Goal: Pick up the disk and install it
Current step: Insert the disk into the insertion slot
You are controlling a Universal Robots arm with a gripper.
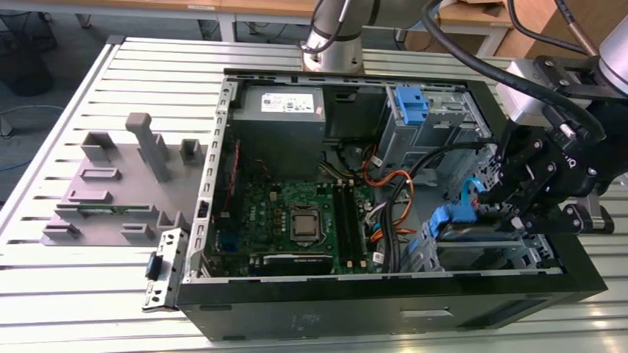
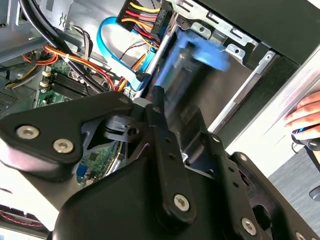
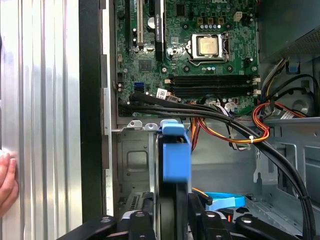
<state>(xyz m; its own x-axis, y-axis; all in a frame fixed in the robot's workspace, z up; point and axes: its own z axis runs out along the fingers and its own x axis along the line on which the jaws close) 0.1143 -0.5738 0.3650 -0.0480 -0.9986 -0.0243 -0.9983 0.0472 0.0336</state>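
1. The gripper (image 1: 510, 213) hangs over the drive bay (image 1: 481, 254) at the open computer case's (image 1: 393, 309) corner, about 3 o'clock from the motherboard (image 1: 294, 220) in the exterior view. Its fingers (image 3: 197, 220) are clamped on the disk (image 3: 172, 170), which stands on edge between them in the first wrist view.
2. The disk's blue carrier frame (image 2: 205, 50) points toward the bay's metal rails in the second wrist view; the drive body is blurred there.
3. Just beside the disk, a light blue data cable (image 3: 225, 202) curls across the bay floor, and a bundle of black cables (image 3: 210, 117) crosses ahead of the frame's tip.
4. Orange, red and yellow power wires (image 3: 255, 135) loop near that bundle, at the motherboard's edge.
5. Farther off, a grey power-supply box (image 1: 279, 110) sits at 11 o'clock of the motherboard, and an upright blue latch (image 1: 412, 107) at 1 o'clock.
6. Outside the case, a grey fixture block (image 1: 118, 184) rests on the slatted table (image 1: 59, 294) at 9 o'clock.
7. A person's hand (image 3: 6, 180) rests on the table beside the case wall.
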